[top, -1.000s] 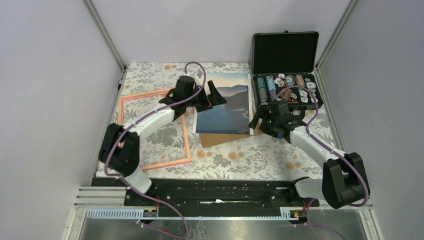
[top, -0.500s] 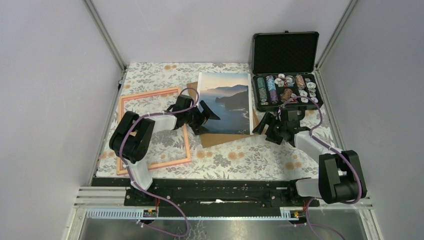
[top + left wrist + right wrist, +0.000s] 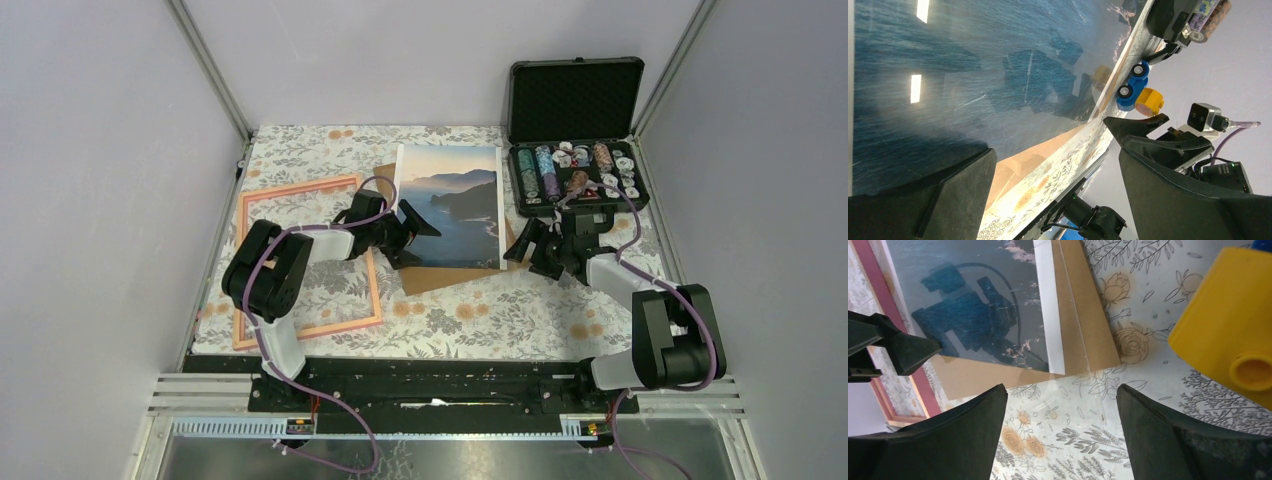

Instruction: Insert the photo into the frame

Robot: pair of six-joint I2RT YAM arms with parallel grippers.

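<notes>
Left fingers (image 3: 1178, 190) retreated along photo (image 3: 455, 205); wrists show toy (image 3: 1218, 325).

Plain pale grey walls (image 3: 440, 50) close the cell on the left, far and right sides, joined by slanting aluminium posts (image 3: 208, 68). A floral-print cloth (image 3: 480, 310) covers the table. A black mounting rail (image 3: 430, 385) spans the near edge.
</notes>
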